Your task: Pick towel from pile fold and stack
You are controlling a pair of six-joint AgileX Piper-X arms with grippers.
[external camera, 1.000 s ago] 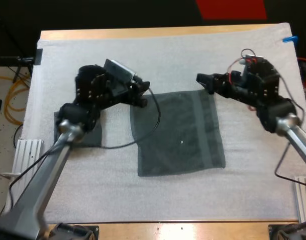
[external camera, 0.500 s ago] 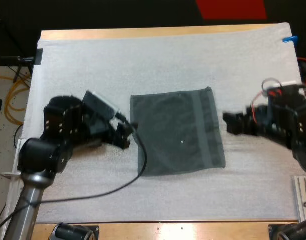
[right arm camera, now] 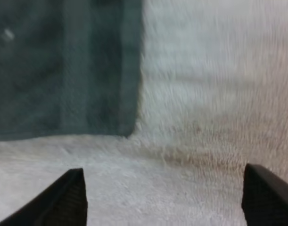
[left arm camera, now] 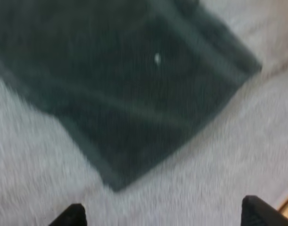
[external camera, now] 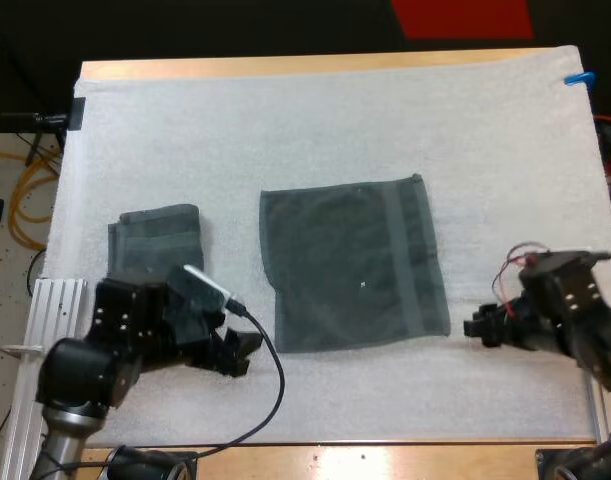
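The flat towel (external camera: 355,265) lies spread open mid-mat on the white mat (external camera: 335,120) over the tabletop (external camera: 285,67), probably so that its near corners are free to be pinched for a fold; the folded towel (external camera: 155,232) sits apart at its 9 o'clock, a likely base for the stack. The left gripper (external camera: 245,350) hovers by the 7 o'clock corner and the right gripper (external camera: 477,328) just off the 4 o'clock corner; left fingers (left arm camera: 70,217) and right fingers (right arm camera: 70,197) stand spread, clear of cloth. The wrist views are blurred, so their height over the mat is unclear.
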